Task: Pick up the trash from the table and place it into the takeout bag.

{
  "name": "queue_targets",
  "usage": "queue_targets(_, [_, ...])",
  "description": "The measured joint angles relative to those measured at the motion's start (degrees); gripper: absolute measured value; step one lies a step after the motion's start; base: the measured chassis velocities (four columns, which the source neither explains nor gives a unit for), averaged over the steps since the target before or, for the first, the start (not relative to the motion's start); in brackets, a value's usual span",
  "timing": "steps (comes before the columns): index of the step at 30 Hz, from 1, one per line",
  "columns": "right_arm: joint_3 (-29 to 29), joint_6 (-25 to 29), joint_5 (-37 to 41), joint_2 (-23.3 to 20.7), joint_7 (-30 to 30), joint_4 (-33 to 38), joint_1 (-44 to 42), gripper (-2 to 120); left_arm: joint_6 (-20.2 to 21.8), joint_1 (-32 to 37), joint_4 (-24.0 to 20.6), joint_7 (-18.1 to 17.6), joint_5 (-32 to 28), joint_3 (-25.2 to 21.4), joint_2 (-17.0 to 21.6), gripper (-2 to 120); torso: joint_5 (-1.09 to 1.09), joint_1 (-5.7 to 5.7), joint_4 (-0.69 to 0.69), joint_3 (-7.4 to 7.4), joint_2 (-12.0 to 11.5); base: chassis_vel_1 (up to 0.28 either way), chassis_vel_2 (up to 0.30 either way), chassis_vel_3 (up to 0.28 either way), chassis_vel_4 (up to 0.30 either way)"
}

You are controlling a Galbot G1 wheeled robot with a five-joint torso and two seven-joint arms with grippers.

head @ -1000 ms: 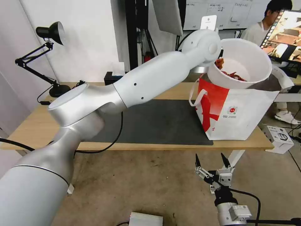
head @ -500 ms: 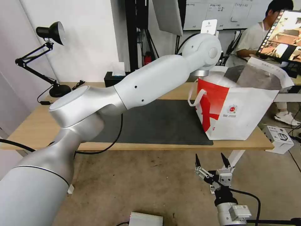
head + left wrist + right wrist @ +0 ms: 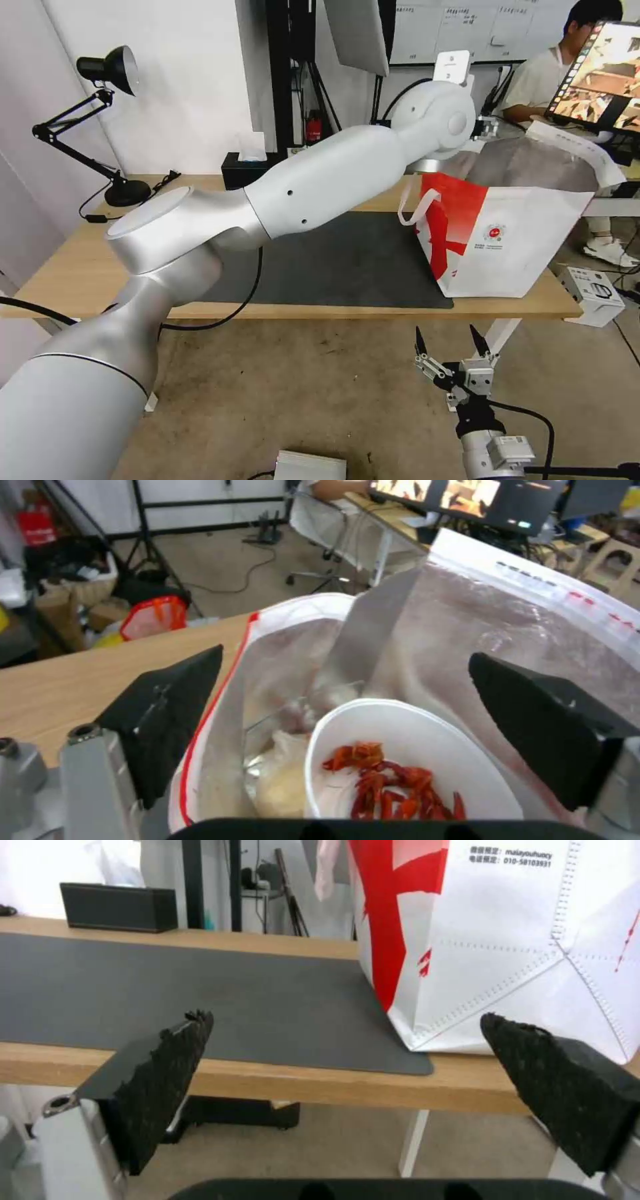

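Your left gripper point(image 3: 347, 715) hangs spread wide above the foil-lined white-and-red takeout bag point(image 3: 507, 240), where the white round bowl of red crayfish shells point(image 3: 400, 775) sits; your right gripper point(image 3: 450, 343) waits low, jaws apart.

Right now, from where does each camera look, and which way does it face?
Head view: high, looking down at the table; left arm reaches to the takeout bag, right claw low.
Left wrist view: above the bag, looking down at the white bowl; left claw open.
Right wrist view: just above table height, facing the table edge and bag.
All views share the bag.
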Motion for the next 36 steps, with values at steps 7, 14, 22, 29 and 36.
queue_targets(7, [0.0,0.0,0.0,0.0,0.0,0.0,0.0,100,-4.9,3.6,-0.3,7.6,11.8,-0.8,0.5,100,0.00,0.00,-0.01,0.00,0.0,0.000,0.000,0.000,0.000])
queue_targets(14, [0.0,0.0,0.0,0.0,0.0,0.0,0.0,100,-10.0,6.3,-4.6,12.0,16.2,-1.2,7.1,100,-0.01,0.00,0.00,0.00,0.0,0.000,0.000,0.000,0.000])
queue_targets(22, [0.0,0.0,0.0,0.0,0.0,0.0,0.0,100,-11.7,9.1,-10.6,19.9,28.3,-0.6,18.8,100,-0.04,0.00,0.02,0.00,0.0,0.000,0.000,0.000,0.000])
queue_targets(29, [0.0,0.0,0.0,0.0,0.0,0.0,0.0,100,-12.5,12.5,-15.5,21.4,36.1,-2.6,24.1,100,-0.01,0.00,-0.02,0.00,0.0,0.000,0.000,0.000,0.000])
queue_targets(36, [0.0,0.0,0.0,0.0,0.0,0.0,0.0,100,-11.1,24.7,-23.6,20.8,42.4,-12.6,35.8,100,-0.04,0.00,0.00,0.00,0.0,0.000,0.000,0.000,0.000])
